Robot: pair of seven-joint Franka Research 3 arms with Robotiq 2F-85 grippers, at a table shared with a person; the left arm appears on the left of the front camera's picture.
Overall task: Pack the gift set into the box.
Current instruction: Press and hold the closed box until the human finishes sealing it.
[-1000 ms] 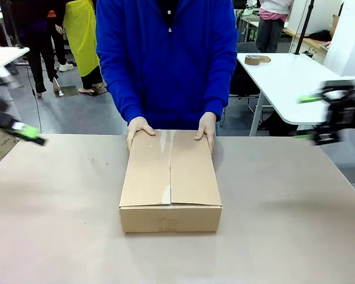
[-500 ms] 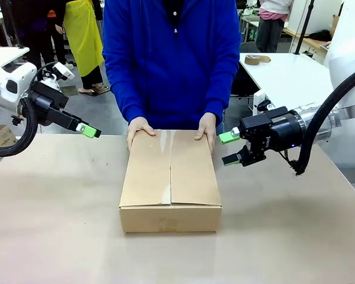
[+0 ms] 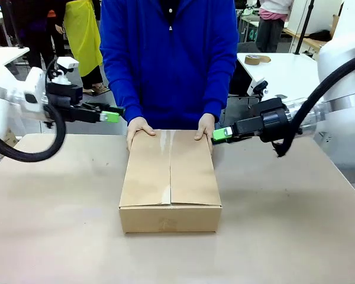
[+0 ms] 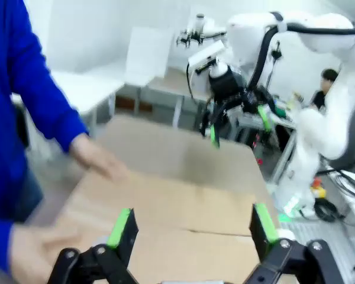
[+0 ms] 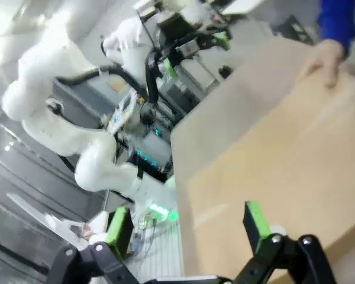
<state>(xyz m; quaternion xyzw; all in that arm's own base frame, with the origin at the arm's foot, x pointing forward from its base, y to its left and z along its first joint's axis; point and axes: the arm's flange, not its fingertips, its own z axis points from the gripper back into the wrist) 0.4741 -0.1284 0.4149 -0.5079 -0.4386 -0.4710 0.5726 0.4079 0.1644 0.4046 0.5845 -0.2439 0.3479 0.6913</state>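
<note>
Front view: the box (image 3: pixel 170 180) sits mid-table (image 3: pixel 284 231). Its top flaps are folded shut, meeting along a centre seam, so its contents cannot be seen. A person in a blue top presses one hand (image 3: pixel 139 127) on the far corner nearer the left arm and the other hand (image 3: pixel 206 126) on the opposite far corner. The left gripper (image 3: pixel 109 116) hovers near the first hand. The right gripper (image 3: pixel 222 134) is just beside the second. A tape roll (image 3: pixel 257 59) lies on the white table behind.

Left wrist view: fingers (image 4: pixel 121 228) spread wide, nothing between them. Box top below, the person's blurred hands at one side, the right arm beyond.

Right wrist view: fingers (image 5: pixel 257 225) equally wide apart, empty. Box top ahead, a hand at its far corner.
</note>
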